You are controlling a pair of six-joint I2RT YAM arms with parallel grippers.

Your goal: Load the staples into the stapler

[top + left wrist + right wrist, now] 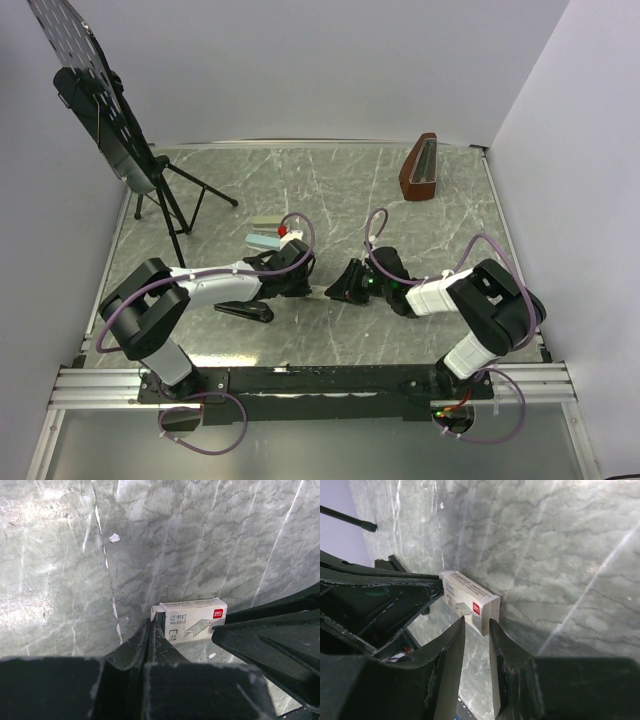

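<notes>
The small whitish box of staples (pixel 192 620) lies on the marble table between my two grippers; the staples themselves do not show. My left gripper (pixel 151 625) is shut, its tips against the box's left end, where a white tab pokes out. I cannot tell whether it pinches anything thin. My right gripper (pixel 476 625) stands slightly open, its fingertips just short of the box (pixel 470 602) and to either side of its near end, not touching. The black stapler (pixel 245 310) lies flat under the left arm, left of both grippers (pixel 308 280) (pixel 335 290).
A grey-green block, a light blue one and a white thing with a red spot lie just behind the left gripper. A tripod stand (pixel 175 200) carrying a black perforated panel rises at the back left. A brown holder (pixel 420 167) stands at the back right. Walls close both sides.
</notes>
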